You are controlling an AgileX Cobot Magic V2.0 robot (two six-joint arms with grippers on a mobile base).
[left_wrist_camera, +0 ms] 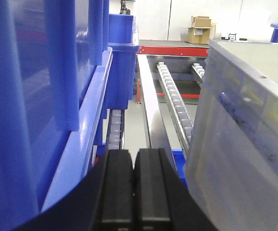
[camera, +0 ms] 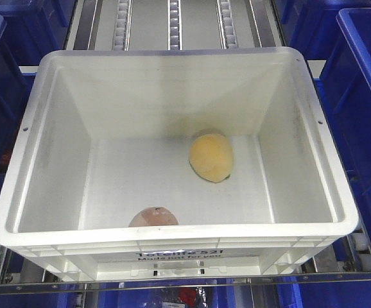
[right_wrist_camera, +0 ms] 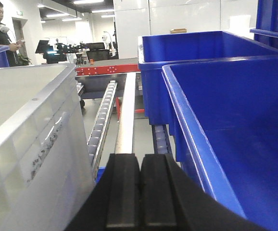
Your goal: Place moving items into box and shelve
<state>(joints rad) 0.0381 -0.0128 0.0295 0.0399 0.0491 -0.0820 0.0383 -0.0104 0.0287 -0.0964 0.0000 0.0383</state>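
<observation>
Flanking the white box with left gripper and right gripper both clenched empty, seemingly for pushing it shelfward, orange ball at centre-right, pinkish item at lower middle inside

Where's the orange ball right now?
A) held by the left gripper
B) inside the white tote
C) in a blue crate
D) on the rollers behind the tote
B: the ball lies on the floor of the tote, and the left gripper is shut on nothing beside it.
</observation>
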